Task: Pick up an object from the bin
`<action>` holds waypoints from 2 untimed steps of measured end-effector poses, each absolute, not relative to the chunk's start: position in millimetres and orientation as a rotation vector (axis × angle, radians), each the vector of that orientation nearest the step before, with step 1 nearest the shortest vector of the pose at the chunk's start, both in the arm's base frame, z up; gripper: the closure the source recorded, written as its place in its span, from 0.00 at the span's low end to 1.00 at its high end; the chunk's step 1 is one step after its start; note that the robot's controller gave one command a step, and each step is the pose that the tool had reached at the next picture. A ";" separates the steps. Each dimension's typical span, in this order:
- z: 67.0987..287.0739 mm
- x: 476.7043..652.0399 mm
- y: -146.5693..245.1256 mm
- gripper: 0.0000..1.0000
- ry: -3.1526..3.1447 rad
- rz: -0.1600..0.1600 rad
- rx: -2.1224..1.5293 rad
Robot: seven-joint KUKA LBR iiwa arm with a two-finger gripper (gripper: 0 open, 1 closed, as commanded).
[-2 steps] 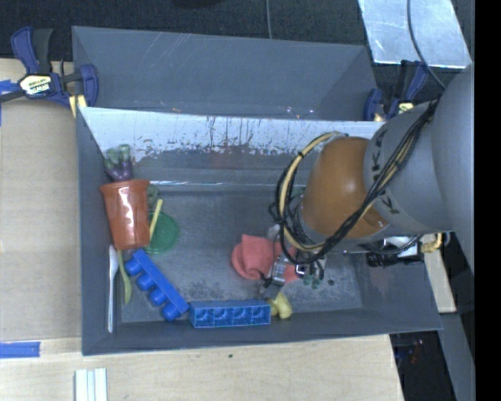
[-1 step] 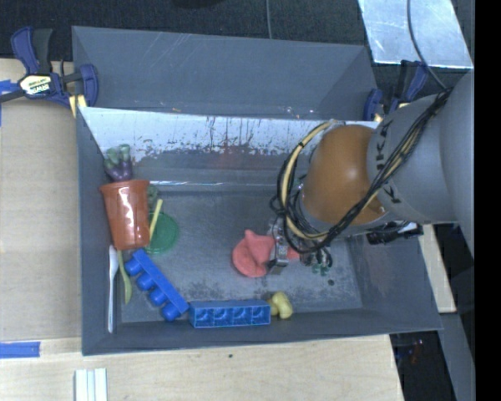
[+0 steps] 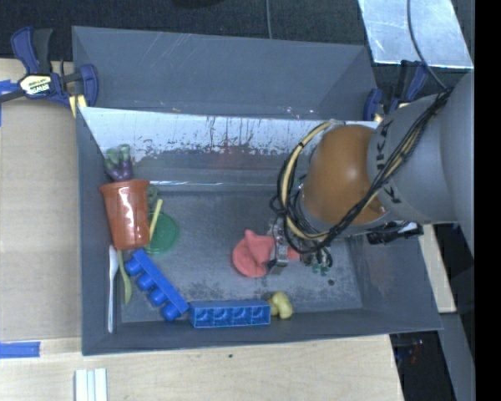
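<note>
Orange wrist cover (image 3: 338, 182) sat highest, over the right half of the bin (image 3: 225, 82). Gripper (image 3: 278, 256) was down mid-floor, at the right edge of a pink lump (image 3: 249, 257); open or closed, couldn't tell. Blue brick (image 3: 230, 315) lay near, by the front wall.

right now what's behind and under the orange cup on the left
Behind the orange cup stands a purple and green thing in the back-left corner. A green disc and a thin yellow stick poke out at its right; whatever lies beneath is covered by the cup.
</note>
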State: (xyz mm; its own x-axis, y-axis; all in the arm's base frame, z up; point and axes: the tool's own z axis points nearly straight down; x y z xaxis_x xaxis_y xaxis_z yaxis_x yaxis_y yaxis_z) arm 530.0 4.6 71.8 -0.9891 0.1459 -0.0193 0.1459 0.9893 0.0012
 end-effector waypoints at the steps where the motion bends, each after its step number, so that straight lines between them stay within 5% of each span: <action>1: 106.1 526.9 4.5 1.00 3.124 -0.001 0.229; 2: 141.7 528.8 4.5 1.00 3.118 0.000 0.228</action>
